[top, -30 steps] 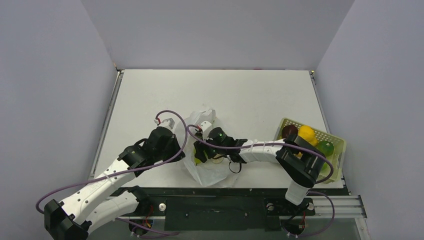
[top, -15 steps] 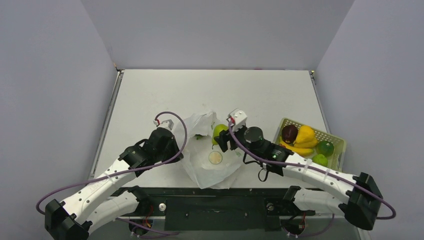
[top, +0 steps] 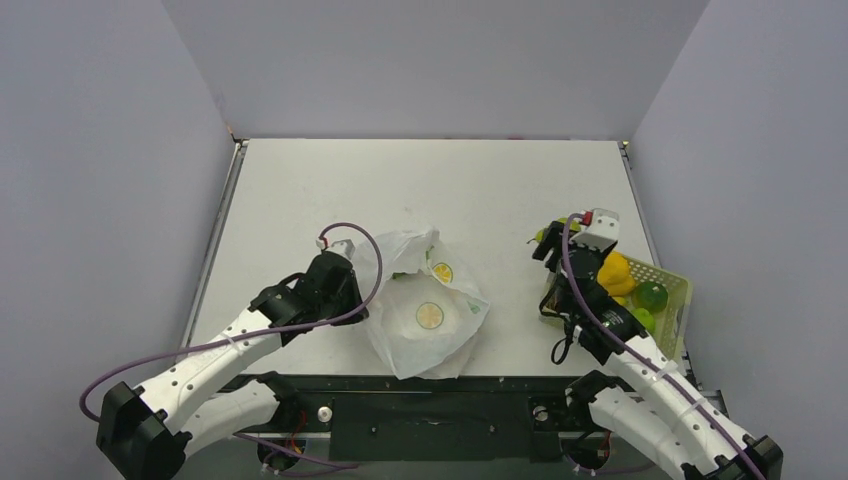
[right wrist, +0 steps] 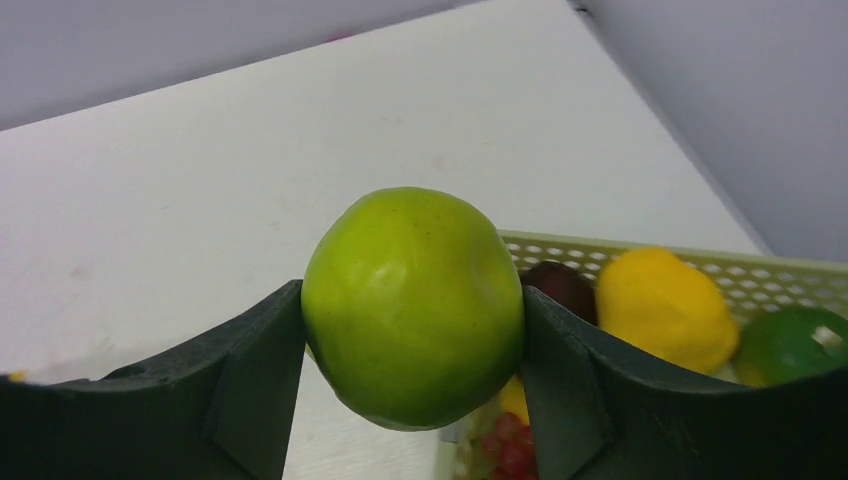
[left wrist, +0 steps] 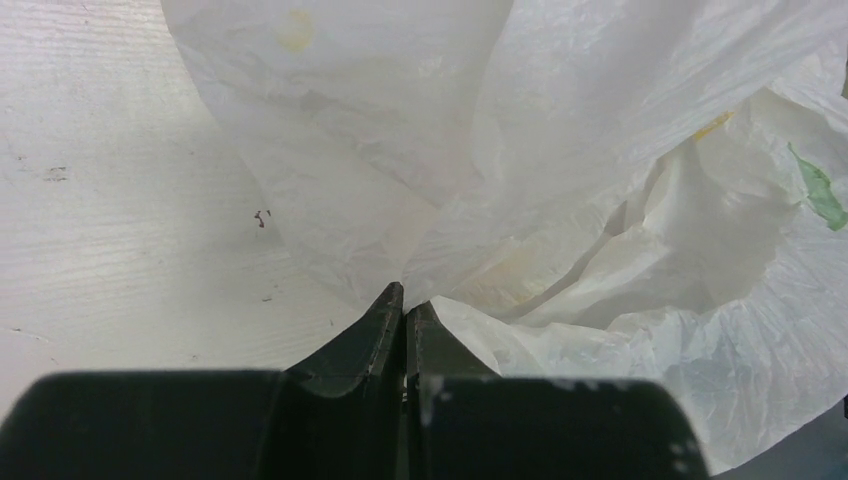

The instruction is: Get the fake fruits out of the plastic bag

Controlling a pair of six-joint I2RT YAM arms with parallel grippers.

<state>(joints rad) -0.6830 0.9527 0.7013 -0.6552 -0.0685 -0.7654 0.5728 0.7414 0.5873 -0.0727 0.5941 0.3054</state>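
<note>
One green pear (right wrist: 412, 305) sits clamped btwn the two fingers of the right gripper (right wrist: 412, 318), held off the table (top: 480, 190) just by the far-left corner of the basket (top: 668, 275); it looks near-round from the wrist cam, slightly taller than wide, w/ no stem end showing, so which way it points can't be told. Plastic bag (top: 425, 315) lies crumpled at the table's near-middle, long axis approx near-to-far, bunched top toward the far side, two round logos facing up. A scrap of green (left wrist: 820, 190) shows thru the bag's folds; what it is can't be told. Inside the basket, behind the pear: dark purple fruit (right wrist: 560, 285), yellow lumpy piece (right wrist: 665, 305), green lime (right wrist: 795, 345), and red grapes (right wrist: 510, 445) low under the pear. Nothing stands btwn pear and basket rim. Left gripper (left wrist: 405, 300) is pressed together on a pinch of the bag's left edge, film fanning out from the tips. Left arm runs diagonally from its near-left base, low to the table. Right arm rises from the near-right corner, wrist over the basket's left side, fingers aimed away toward the far wall.
</note>
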